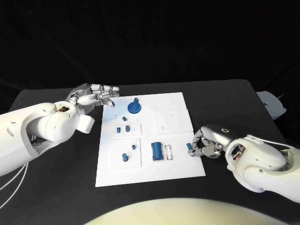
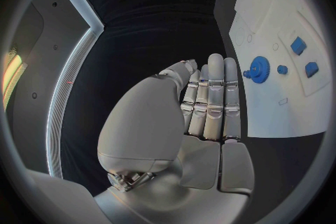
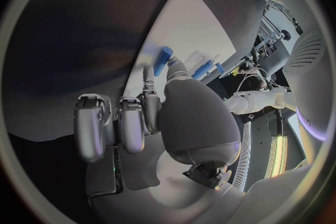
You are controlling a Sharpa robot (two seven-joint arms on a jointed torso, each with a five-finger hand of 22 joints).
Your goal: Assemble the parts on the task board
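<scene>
Right hand [image 1: 207,146] is pinching a small blue peg [image 1: 189,146] at the board [image 1: 177,164] edge, apparently. Left hand [image 1: 93,97] is hovering, fingers spread, holding nothing. Risk: the peg slipping from that light pinch.

We are in a robotics lab or test cell. A black tabletop [image 1: 244,101] against dark surroundings carries a white task board [image 1: 174,117] with small blue parts [image 1: 156,151].

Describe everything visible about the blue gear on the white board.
The blue gear is a round, toothed wheel with a raised hub and a small knob beside it, looking like matte plastic. It lies flat near the far left corner of the white board, beside small round holes. Nothing touches it: the left hand is just off the board's edge, fingers stretched out and holding nothing.
</scene>
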